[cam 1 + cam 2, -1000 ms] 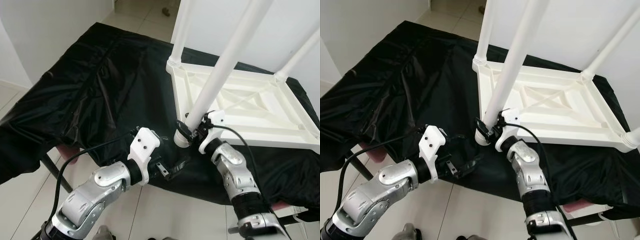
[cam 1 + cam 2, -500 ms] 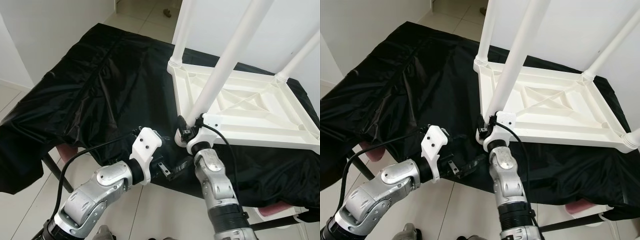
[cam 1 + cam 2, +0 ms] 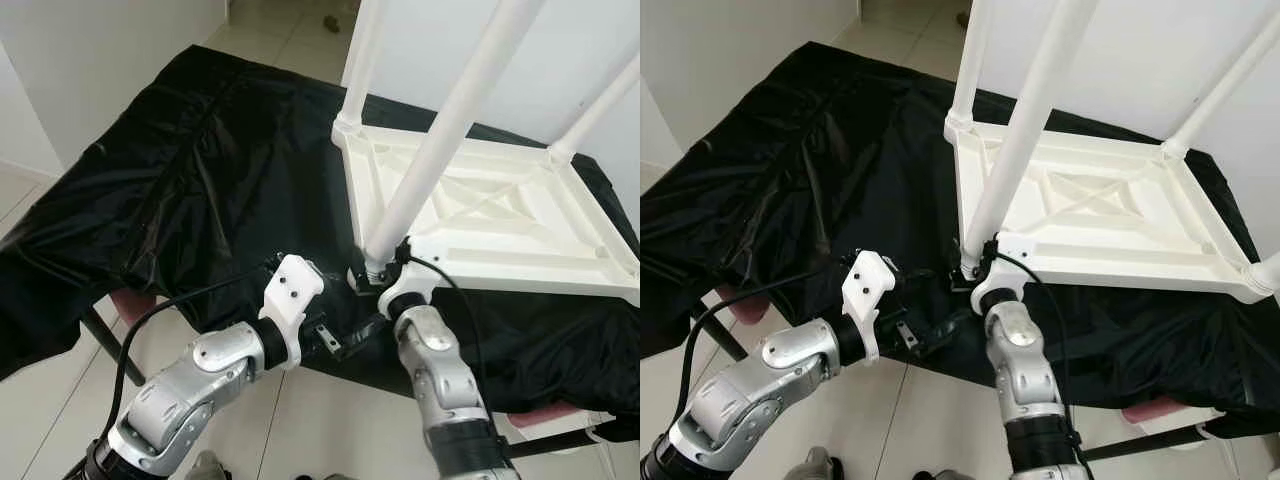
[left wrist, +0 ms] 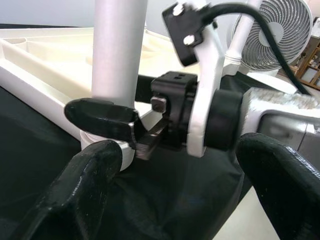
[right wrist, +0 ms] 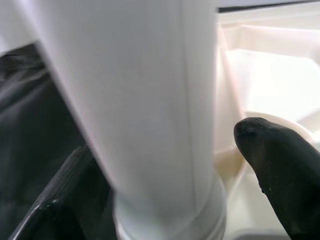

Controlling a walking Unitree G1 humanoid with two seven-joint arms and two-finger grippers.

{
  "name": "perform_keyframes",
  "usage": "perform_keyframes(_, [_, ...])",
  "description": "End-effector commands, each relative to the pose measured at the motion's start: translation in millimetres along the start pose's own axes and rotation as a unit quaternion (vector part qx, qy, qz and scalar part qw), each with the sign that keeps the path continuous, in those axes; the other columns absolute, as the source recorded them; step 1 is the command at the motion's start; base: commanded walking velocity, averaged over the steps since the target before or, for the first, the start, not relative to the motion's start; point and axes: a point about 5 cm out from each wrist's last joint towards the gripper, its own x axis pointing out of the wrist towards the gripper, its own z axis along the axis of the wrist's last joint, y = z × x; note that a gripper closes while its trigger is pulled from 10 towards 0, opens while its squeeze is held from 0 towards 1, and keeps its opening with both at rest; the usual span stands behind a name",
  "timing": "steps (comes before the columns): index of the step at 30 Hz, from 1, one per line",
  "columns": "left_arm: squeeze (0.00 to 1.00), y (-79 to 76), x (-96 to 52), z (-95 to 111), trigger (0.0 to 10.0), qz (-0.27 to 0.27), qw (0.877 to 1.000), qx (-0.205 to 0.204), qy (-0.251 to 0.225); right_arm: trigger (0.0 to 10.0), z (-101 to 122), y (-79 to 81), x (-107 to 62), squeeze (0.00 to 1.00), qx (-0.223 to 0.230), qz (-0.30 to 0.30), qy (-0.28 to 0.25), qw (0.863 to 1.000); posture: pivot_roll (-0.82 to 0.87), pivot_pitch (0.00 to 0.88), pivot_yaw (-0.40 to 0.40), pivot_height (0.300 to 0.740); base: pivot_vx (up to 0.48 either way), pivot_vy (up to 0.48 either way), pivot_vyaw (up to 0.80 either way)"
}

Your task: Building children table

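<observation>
Table leg (image 3: 440, 140) base between right gripper's open fingers; left gripper (image 3: 345, 335) spread wide nearby

The silver right arm reaches forward, its black two-fingered right gripper (image 3: 372, 270) open around the table leg. The silver left arm's left gripper (image 3: 352, 335) hovers beside it, fingers spread.
</observation>
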Motion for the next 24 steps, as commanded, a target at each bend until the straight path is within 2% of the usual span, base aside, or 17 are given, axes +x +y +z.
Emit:
perform_keyframes(1, [0.00,-8.0,1.4,-2.7,10.0,-0.052,0.999,-0.007,0.004,10.0,-2.1,-2.6,-5.3,0.00,0.010,0.035,0.009,0.999,0.12,0.124,-0.151,0.740,0.000,0.000,0.00])
perform_keyframes(3, [0.00,-8.0,1.4,-2.7,10.0,-0.052,0.999,-0.007,0.004,10.0,-2.1,-2.6,-5.3,0.00,0.010,0.035,0.009,0.999,0.12,0.124,-0.151,0.740,0.000,0.000,0.00])
perform_keyframes(5, [0.00,-7.9,1.5,-2.8,10.0,-0.054,0.999,-0.007,0.005,10.0,0.4,-13.7,-10.2,0.00,-0.020,0.103,0.012,0.994,0.10,0.127,-0.150,0.740,0.000,0.000,0.00])
perform_keyframes(7, [0.00,-7.9,1.5,-2.8,10.0,-0.054,0.999,-0.007,0.005,10.0,0.4,-13.7,-10.2,0.00,-0.020,0.103,0.012,0.994,0.10,0.127,-0.150,0.740,0.000,0.000,0.00])
perform_keyframes(10, [0.00,-7.2,1.6,-2.5,10.0,-0.056,0.998,-0.004,0.007,10.0,6.8,-30.7,-9.5,0.00,-0.062,0.172,0.017,0.983,0.11,0.125,-0.148,0.740,0.000,0.000,0.00])
perform_keyframes(12, [0.00,-6.8,1.5,-2.4,10.0,-0.056,0.998,-0.003,0.007,10.0,8.6,-32.6,-7.5,0.00,-0.068,0.184,0.016,0.980,0.11,0.124,-0.146,0.740,0.000,0.000,0.00])
perform_keyframes(17, [0.00,-6.0,0.6,-1.8,10.0,-0.055,0.998,-0.002,0.008,10.0,10.5,-30.7,4.6,0.00,-0.078,0.213,0.014,0.974,0.12,0.121,-0.144,0.740,0.000,0.000,0.00])
perform_keyframes(20, [0.00,-5.2,-0.4,-1.2,10.0,-0.053,0.999,0.000,0.009,10.0,8.0,-23.7,15.2,0.00,-0.078,0.242,0.018,0.967,0.13,0.120,-0.143,0.740,0.000,0.000,0.00])
perform_keyframes(24, [0.00,-4.9,-1.1,-1.0,10.0,-0.051,0.999,0.001,0.009,10.0,2.5,-16.9,20.8,0.00,-0.072,0.267,0.026,0.961,0.13,0.120,-0.143,0.740,0.000,0.000,0.00])
